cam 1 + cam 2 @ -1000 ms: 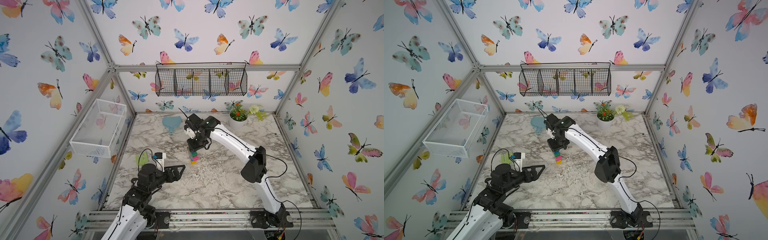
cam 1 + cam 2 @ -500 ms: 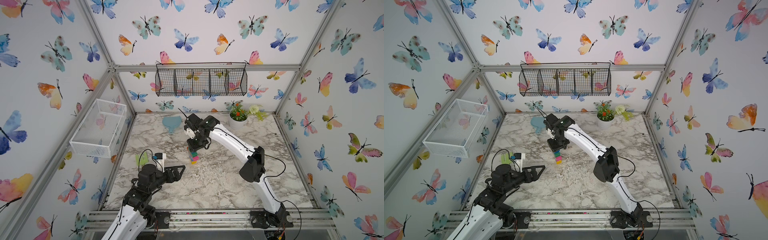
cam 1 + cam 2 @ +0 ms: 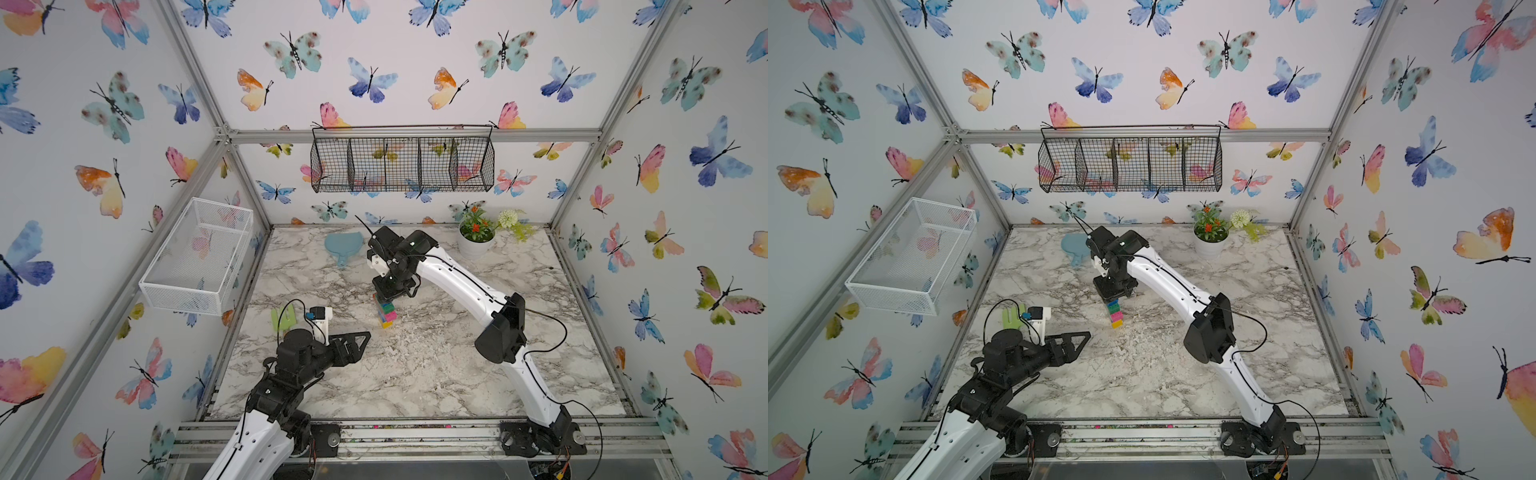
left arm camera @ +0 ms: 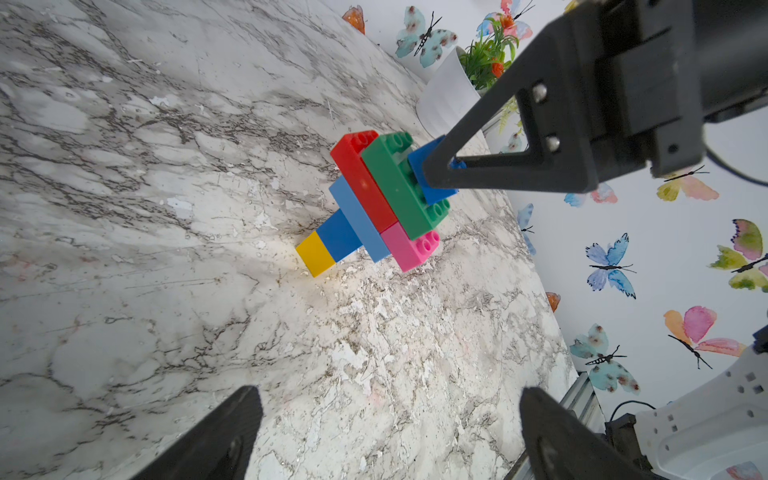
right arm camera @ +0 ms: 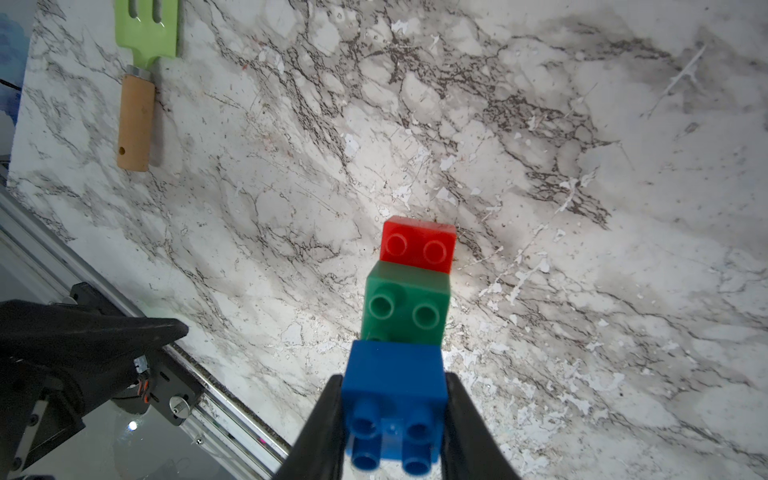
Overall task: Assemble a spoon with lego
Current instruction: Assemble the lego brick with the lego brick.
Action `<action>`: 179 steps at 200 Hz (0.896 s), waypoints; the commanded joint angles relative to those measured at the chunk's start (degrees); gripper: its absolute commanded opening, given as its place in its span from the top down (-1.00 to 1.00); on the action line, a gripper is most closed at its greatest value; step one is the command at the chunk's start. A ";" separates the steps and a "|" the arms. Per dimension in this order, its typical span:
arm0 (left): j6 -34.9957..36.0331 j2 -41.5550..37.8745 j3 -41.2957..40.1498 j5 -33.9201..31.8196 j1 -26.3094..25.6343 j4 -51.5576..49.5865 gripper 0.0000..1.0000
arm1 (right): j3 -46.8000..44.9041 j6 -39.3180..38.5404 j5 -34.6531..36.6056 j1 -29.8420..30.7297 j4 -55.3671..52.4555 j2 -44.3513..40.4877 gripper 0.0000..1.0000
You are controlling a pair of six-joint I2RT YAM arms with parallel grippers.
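Observation:
The spoon [image 4: 374, 199] stands upright with its yellow end down on the marble table [image 3: 415, 374]. Above the yellow brick come a blue brick, a long light-blue one, red, pink and green ones, and a blue brick [image 5: 395, 386] on top. My right gripper [image 5: 395, 415] is shut on that top blue brick, one finger on each side. Both top views show the spoon [image 3: 384, 311] [image 3: 1115, 313] under the right gripper [image 3: 386, 299] [image 3: 1113, 296]. My left gripper [image 4: 388, 390] is open and holds nothing. It hovers to the spoon's front left [image 3: 363, 340] [image 3: 1084, 338].
A pale-teal paddle [image 3: 344, 246] lies at the back of the table, and a green pronged utensil [image 5: 145, 29] lies by the left edge. A white flower pot [image 3: 473, 245] stands at the back right. A white mesh bin [image 3: 199, 257] and a black wire basket [image 3: 403, 164] hang on the walls.

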 commanded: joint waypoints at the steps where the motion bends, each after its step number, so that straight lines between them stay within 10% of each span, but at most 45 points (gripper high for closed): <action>1: -0.19 -0.81 -0.25 0.76 -0.25 1.06 -0.98 | -1.20 -0.30 -0.14 0.49 -2.43 5.60 0.82; 179: -0.54 0.15 -1.52 1.11 -0.24 2.40 -0.98 | -3.48 -1.07 2.92 2.33 -2.79 7.86 0.95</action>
